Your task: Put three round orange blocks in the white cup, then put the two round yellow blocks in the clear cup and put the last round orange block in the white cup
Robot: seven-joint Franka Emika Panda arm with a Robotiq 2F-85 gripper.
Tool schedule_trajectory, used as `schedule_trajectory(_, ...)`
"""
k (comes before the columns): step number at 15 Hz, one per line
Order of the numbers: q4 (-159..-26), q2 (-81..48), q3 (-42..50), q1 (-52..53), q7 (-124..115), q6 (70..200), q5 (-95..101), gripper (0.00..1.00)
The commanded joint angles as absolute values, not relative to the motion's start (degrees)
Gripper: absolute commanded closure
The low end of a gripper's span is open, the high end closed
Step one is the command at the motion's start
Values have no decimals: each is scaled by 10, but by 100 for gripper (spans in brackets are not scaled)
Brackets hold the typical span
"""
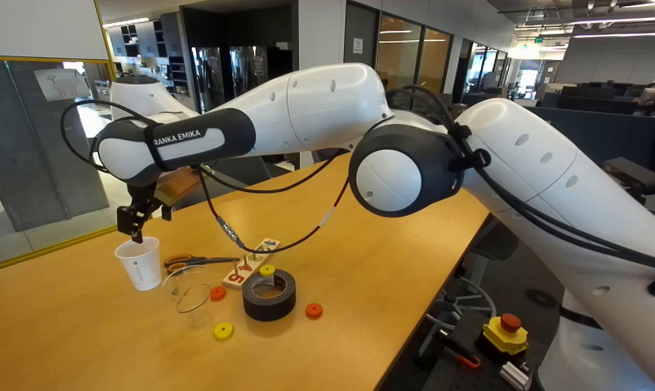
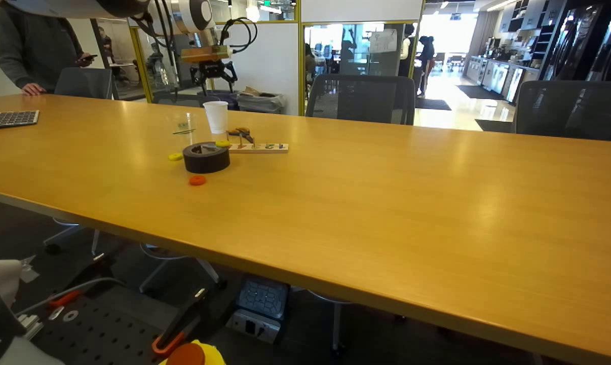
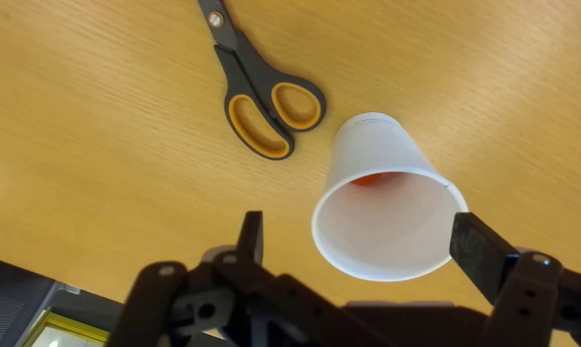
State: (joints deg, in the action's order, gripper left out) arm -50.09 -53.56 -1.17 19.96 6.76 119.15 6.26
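Pincer (image 3: 360,241) spread wide, gripping nothing, stands above the white cup (image 3: 375,149), where an orange block (image 3: 367,179) partly shows inside. Farther out on the tabletop (image 1: 371,260), a yellow block (image 1: 223,330) and another orange block (image 1: 217,293) lie near the clear cup (image 1: 191,293); a second yellow block (image 1: 267,270) tops the black tape roll (image 1: 269,305), one more orange block (image 1: 314,310) nearby.

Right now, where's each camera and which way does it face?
An exterior view: beside the mostly visible arm, facing across the table.
An exterior view: robot's side of the table, facing chairs; arm partly shows.
Wrist view: on the arm's end, facing down at the white cup; open jaws show.
Both exterior views share the tape roll.
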Motion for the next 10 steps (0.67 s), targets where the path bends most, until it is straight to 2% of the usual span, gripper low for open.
schedule_trajectory(1, -563, -472, 8, 201, 44, 1180, 75, 0)
schedule_trajectory(10, -762, -339, -60, 106, 361, 1182, 18, 0)
